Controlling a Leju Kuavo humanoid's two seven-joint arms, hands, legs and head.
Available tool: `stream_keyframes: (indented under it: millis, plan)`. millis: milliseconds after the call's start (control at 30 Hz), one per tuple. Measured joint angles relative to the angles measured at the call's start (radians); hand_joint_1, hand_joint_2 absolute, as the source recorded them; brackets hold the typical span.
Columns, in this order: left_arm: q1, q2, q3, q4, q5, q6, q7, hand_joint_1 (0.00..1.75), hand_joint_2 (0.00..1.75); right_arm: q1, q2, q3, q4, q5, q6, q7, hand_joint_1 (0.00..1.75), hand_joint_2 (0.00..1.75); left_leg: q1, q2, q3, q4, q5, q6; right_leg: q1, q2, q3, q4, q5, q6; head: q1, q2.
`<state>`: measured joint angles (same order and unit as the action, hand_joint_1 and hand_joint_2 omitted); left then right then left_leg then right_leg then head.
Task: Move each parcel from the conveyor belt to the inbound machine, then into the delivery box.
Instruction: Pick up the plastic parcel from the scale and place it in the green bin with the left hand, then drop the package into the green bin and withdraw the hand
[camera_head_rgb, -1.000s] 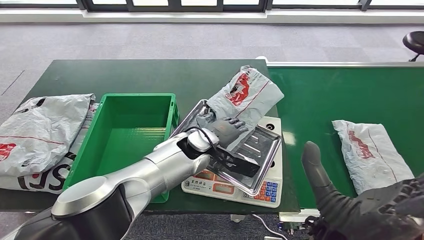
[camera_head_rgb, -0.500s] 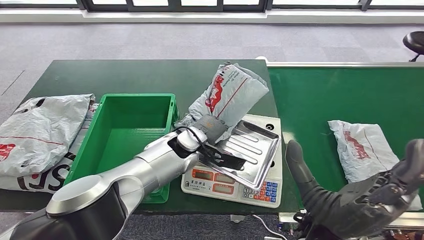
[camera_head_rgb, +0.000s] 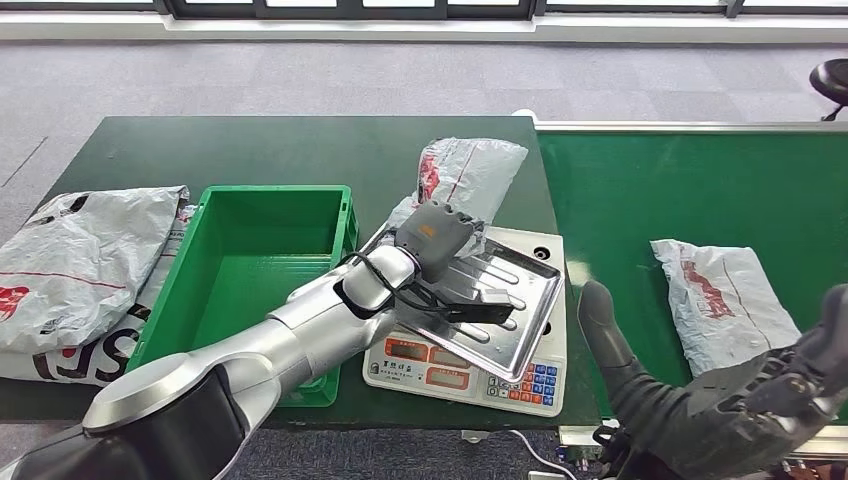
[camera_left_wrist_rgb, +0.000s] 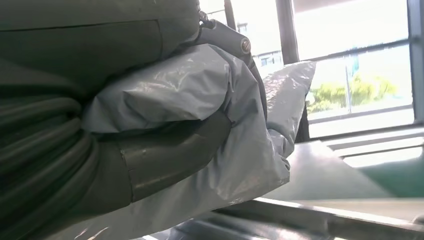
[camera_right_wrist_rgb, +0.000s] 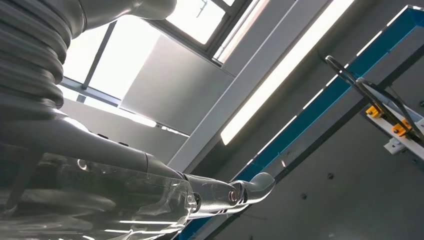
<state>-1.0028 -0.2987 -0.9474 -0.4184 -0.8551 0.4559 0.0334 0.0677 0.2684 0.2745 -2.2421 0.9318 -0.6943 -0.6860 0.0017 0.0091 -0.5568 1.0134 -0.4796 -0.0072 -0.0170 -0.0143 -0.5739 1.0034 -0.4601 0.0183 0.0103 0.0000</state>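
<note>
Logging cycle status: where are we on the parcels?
Done: nothing is in the green delivery box yet; a pile of grey bags lies left of it, role unclear. In hand: the left hand grips a grey parcel raised over the scale tray, so weighing looks past and boxing is next. Left: one parcel on the conveyor belt; the right hand holds nothing near it.

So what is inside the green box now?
Nothing visible: the green box shows a bare green floor. The left arm covers its near right corner. The left hand grips the grey parcel above the scale's tray.
</note>
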Motion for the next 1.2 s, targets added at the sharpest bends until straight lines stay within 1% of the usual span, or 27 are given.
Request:
stream_keyframes:
  millis: [67, 133, 267, 367, 433, 567, 667, 867, 1100, 1167, 1200]
  plan:
    - [0.023, 0.01, 0.036, -0.049, -0.03, 0.039, -0.001, 1.75, 1.75, 0.001, 0.0, -0.003, -0.004, 0.004, 0.0, 0.003, 0.0, 1.75, 0.0, 0.0, 0.0, 0.0, 0.0, 0.0, 0.0, 0.0, 0.0, 0.0, 0.0, 0.0, 0.0, 0.0]
    - [0.062, 0.025, 0.083, -0.132, -0.105, 0.075, 0.005, 1.75, 1.75, 0.002, 0.0, -0.005, -0.01, 0.018, 0.0, 0.017, 0.0, 1.75, 0.0, 0.0, -0.001, 0.0, 0.0, 0.0, 0.0, 0.0, -0.001, 0.0, 0.0, 0.0, 0.0, 0.0]
    - [0.206, 0.058, 0.227, -0.387, -0.27, 0.129, -0.01, 1.75, 1.75, 0.004, 0.0, -0.008, -0.024, 0.053, 0.0, 0.055, 0.0, 1.75, 0.0, 0.001, -0.002, 0.0, 0.0, 0.0, 0.0, 0.001, -0.003, 0.0, 0.0, 0.0, 0.0, 0.0]
    - [0.316, 0.073, 0.338, -0.57, -0.321, 0.142, -0.034, 1.75, 1.75, 0.005, 0.0, -0.009, -0.037, 0.083, 0.0, 0.082, 0.0, 1.75, 0.0, 0.002, -0.003, 0.0, 0.0, 0.0, 0.0, 0.002, -0.004, 0.0, 0.0, 0.0, 0.0, 0.0]
    - [0.375, 0.083, 0.404, -0.664, -0.339, 0.139, -0.047, 1.75, 1.75, 0.005, 0.0, -0.009, -0.045, 0.102, 0.0, 0.101, 0.0, 1.75, 0.0, 0.003, -0.004, 0.0, 0.0, 0.0, 0.0, 0.002, -0.005, 0.0, 0.0, 0.0, 0.0, 0.0]
    - [0.442, 0.097, 0.493, -0.78, -0.353, 0.137, -0.053, 1.75, 1.75, 0.006, 0.0, -0.008, -0.054, 0.116, 0.0, 0.116, 0.0, 1.75, 0.0, 0.002, -0.005, 0.0, 0.0, 0.0, 0.0, 0.001, -0.005, 0.0, 0.0, 0.0, 0.0, 0.0]
    - [0.473, 0.105, 0.567, -0.802, -0.379, 0.155, -0.044, 1.75, 1.75, 0.006, 0.0, -0.008, -0.057, 0.125, 0.0, 0.124, 0.0, 1.75, 0.0, 0.002, -0.005, 0.0, 0.001, -0.001, 0.0, 0.002, -0.005, 0.0, 0.0, 0.0, 0.0, 0.0]
    - [0.53, 0.126, 0.752, -0.79, -0.441, 0.191, -0.027, 1.75, 1.75, 0.008, 0.0, -0.008, -0.063, 0.137, 0.0, 0.133, 0.0, 1.75, 0.0, 0.003, -0.004, 0.0, 0.001, -0.001, 0.0, 0.002, -0.006, 0.001, 0.0, 0.0, 0.0, 0.0]
    - [0.562, 0.139, 0.875, -0.745, -0.513, 0.197, -0.004, 1.75, 1.75, 0.011, 0.0, -0.008, -0.066, 0.152, 0.0, 0.147, 0.0, 1.75, 0.0, 0.002, -0.005, 0.0, 0.001, -0.001, 0.0, 0.002, -0.007, 0.001, 0.0, 0.0, 0.0, 0.0]
    - [0.569, 0.142, 0.911, -0.722, -0.532, 0.203, 0.001, 1.75, 1.75, 0.011, 0.0, -0.008, -0.06, 0.123, 0.0, 0.177, 0.0, 1.75, 0.0, 0.002, -0.006, 0.0, 0.001, -0.001, 0.0, 0.002, -0.007, 0.001, 0.0, 0.0, 0.0, 0.0]
    - [0.574, 0.144, 0.928, -0.712, -0.536, 0.207, 0.002, 1.75, 1.75, 0.012, 0.0, -0.01, -0.052, 0.084, 0.001, 0.196, 0.0, 1.75, 0.0, 0.002, -0.006, 0.0, 0.001, -0.001, 0.0, 0.002, -0.007, 0.0, 0.0, 0.0, 0.0, 0.0]
